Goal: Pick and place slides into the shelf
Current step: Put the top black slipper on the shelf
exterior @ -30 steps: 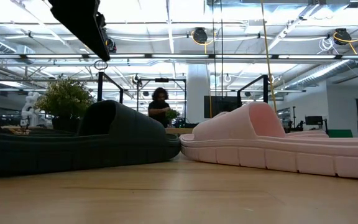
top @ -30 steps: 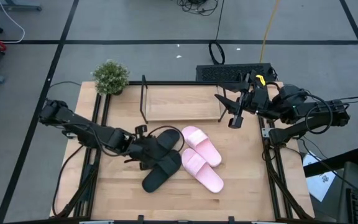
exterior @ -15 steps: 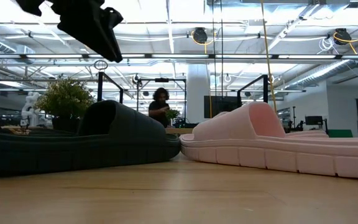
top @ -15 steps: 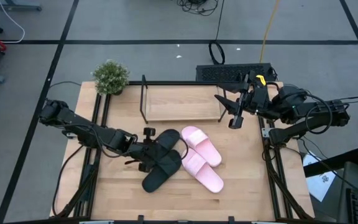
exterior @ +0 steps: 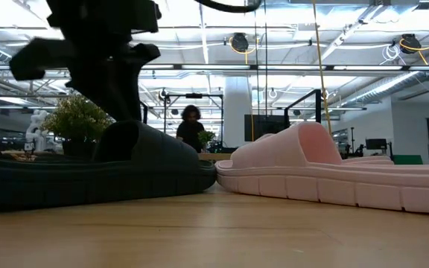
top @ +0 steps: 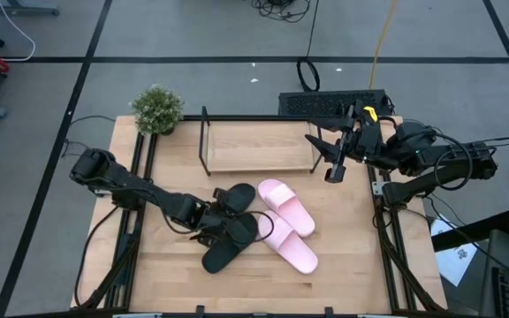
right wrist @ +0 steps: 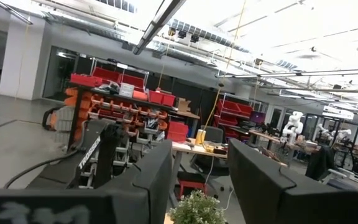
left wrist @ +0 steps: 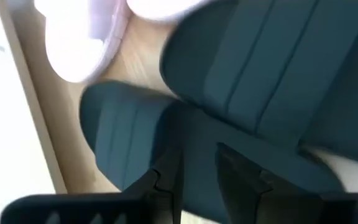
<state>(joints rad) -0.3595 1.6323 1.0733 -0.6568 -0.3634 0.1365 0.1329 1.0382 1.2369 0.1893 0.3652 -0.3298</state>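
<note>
Two black slides lie side by side at the table's middle, the far one (top: 239, 198) and the near one (top: 226, 246), which fills the left of the low view (exterior: 88, 175). Two pink slides (top: 287, 225) lie to their right, soles on the table. The shelf (top: 259, 147) stands at the far edge. My left gripper (top: 211, 227) hangs low over the black slides; its fingers are slightly apart over a black footbed. My right gripper (top: 332, 168) is open and waits in the air by the shelf's right end. My left gripper (left wrist: 199, 168) comes down from above at the far black slide's footbed, fingers pointing down. Its fingertips (left wrist: 169, 171) are close to the black surface. I cannot tell whether they touch it. The slide lies flat on the table.
A potted plant (top: 157, 109) stands at the table's far left corner. A black keyboard-like box (top: 330, 103) lies behind the shelf. Bare wood (top: 360, 247) shows right of the pink slides and along the near edge. A person (exterior: 192, 126) stands far back in the room.
My left gripper has come down toward the black slides and shifted a little toward the near edge, turning as it dropped; in the low view it sank from the top of the picture toward the black slides. The slides and my right arm have stayed put.
</note>
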